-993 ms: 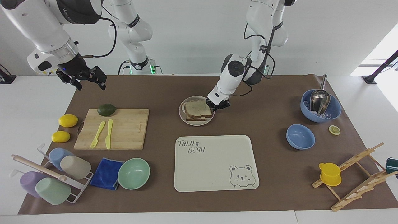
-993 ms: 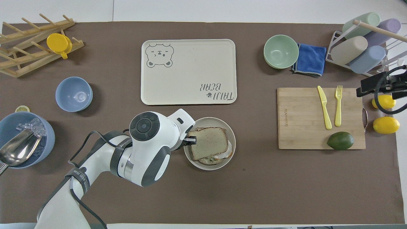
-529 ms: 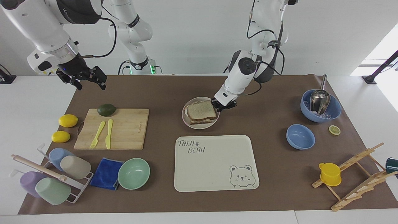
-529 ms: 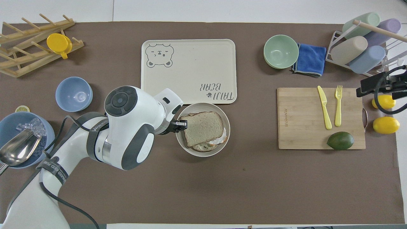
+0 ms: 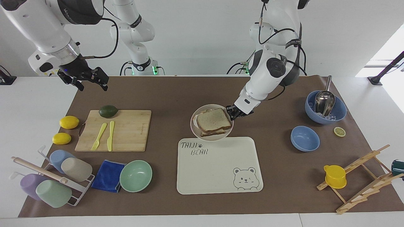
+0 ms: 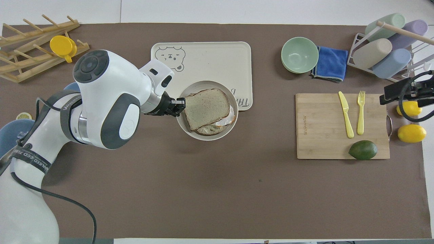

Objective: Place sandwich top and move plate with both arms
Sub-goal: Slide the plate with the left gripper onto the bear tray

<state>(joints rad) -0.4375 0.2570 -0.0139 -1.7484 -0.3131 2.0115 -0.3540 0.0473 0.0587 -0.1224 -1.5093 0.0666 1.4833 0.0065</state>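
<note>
The round beige plate hangs just above the mat, and its edge overlaps the bear tray's side nearest the robots. On it lies a sandwich, with the speckled sandwich top as its upper slice and egg white showing under it. My left gripper is shut on the plate's rim, on the side toward the left arm's end of the table. My right gripper waits open and holds nothing, raised over the cutting board's end near the lemons.
The cream bear tray lies just past the plate. A cutting board with a yellow fork and knife, an avocado and two lemons lie toward the right arm's end. Two blue bowls and a wooden rack sit at the left arm's end.
My left gripper has carried the plate with the sandwich away from the robots, up to the tray's edge. The right arm has not moved.
</note>
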